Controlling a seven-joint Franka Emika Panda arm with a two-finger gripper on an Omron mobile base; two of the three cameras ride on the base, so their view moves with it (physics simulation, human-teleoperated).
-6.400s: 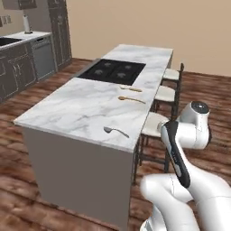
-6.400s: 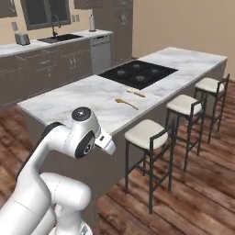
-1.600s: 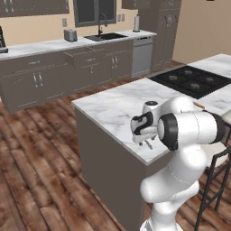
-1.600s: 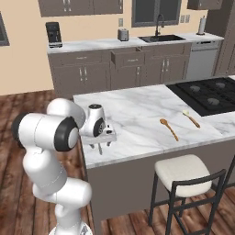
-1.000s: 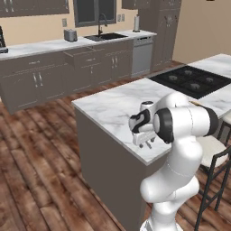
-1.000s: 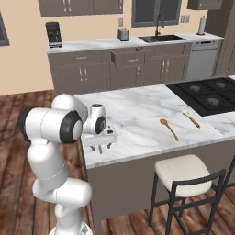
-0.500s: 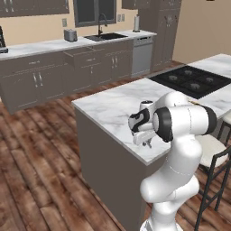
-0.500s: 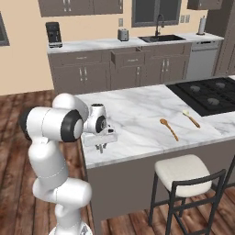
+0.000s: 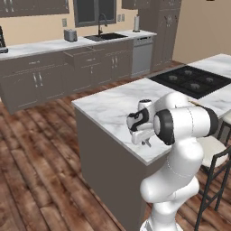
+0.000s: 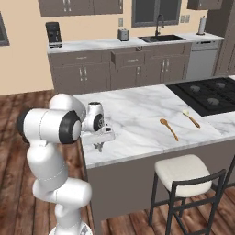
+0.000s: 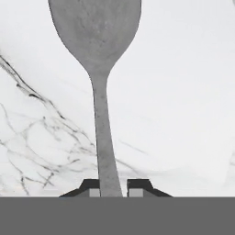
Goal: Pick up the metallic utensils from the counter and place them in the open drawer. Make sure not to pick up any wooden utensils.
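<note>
My gripper point(image 11: 110, 188) is shut on the handle of the silver-grey metal spoon point(image 11: 98, 69), which lies flat on the white marble counter point(image 11: 183, 92) with its bowl pointing away from the hand. The gripper point(image 9: 145, 142) points straight down near the island's front corner, and the right base view has it point(image 10: 98, 146) close to the counter point(image 10: 137, 114) edge. The orange-brown wooden spoon point(image 10: 169, 128) lies further right. A second slim utensil point(image 10: 191, 119) lies beside the stovetop, too small to tell its make. The open drawer point(image 10: 128, 57) juts from the far cabinets point(image 9: 79, 53).
A black stovetop point(image 10: 206, 94) is set in the island's middle. A cushioned stool point(image 10: 183, 170) stands against the island's near side. The far worktop carries a sink point(image 10: 160, 38), a toaster point(image 10: 122, 34) and a coffee machine point(image 10: 54, 34). Wooden floor separates island and cabinets.
The fingers have closed on the spoon's handle while the arm stayed almost still. Since the oldest frames the base has driven round the island, shifting the whole view.
</note>
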